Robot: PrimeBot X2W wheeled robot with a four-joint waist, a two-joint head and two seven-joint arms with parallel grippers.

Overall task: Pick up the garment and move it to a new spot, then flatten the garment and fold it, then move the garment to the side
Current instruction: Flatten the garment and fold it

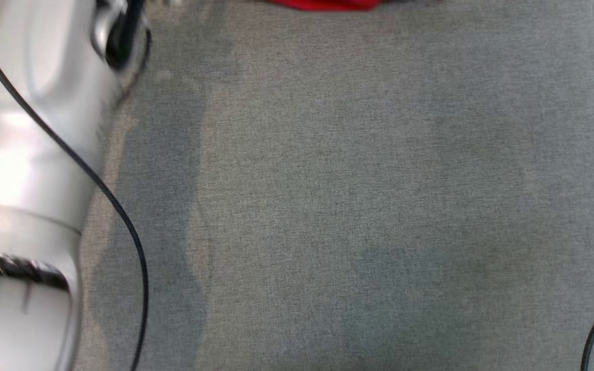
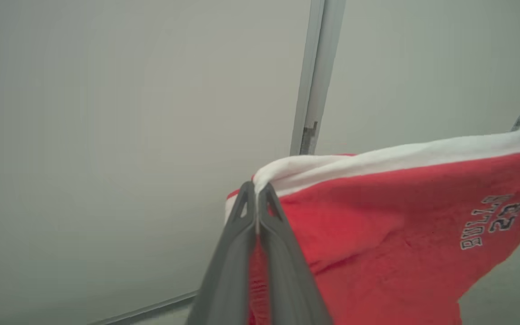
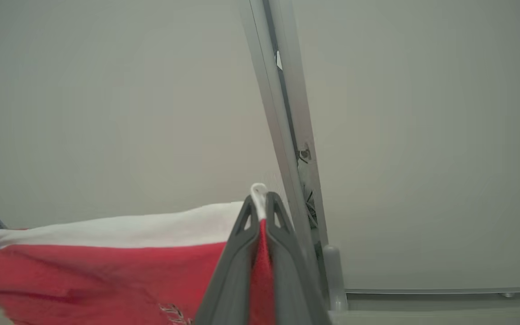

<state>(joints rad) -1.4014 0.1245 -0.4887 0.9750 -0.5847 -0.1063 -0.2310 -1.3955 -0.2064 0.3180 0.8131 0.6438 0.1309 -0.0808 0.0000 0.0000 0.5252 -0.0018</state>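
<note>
Both grippers are clamped on the garment (image 2: 377, 216). The left gripper (image 2: 256, 187) pinches one end of the white band (image 2: 400, 155) and the right gripper (image 3: 260, 198) pinches the other end, each with cloth squeezed between closed fingers. The garment hangs stretched between them, lifted off the grey table (image 1: 353, 206), and only a red sliver shows at the table's far edge. Risk: each hold is a thin bite at the very rim of the band. If the arms spread wider or swing fast, one end may slip free, and the piece would drop bunched onto the table. The black cable (image 1: 121, 216) along the table's left side could snag a trailing hem. Materials: the red cloth is soft and fuzzy, sagging in loose folds. The band looks smoother. Stitched lettering (image 2: 494, 221) reads BULLS 23. The table cover is matte woven grey with darker patches. The fingers are dark, tapered, with triangular cut-outs.
</note>
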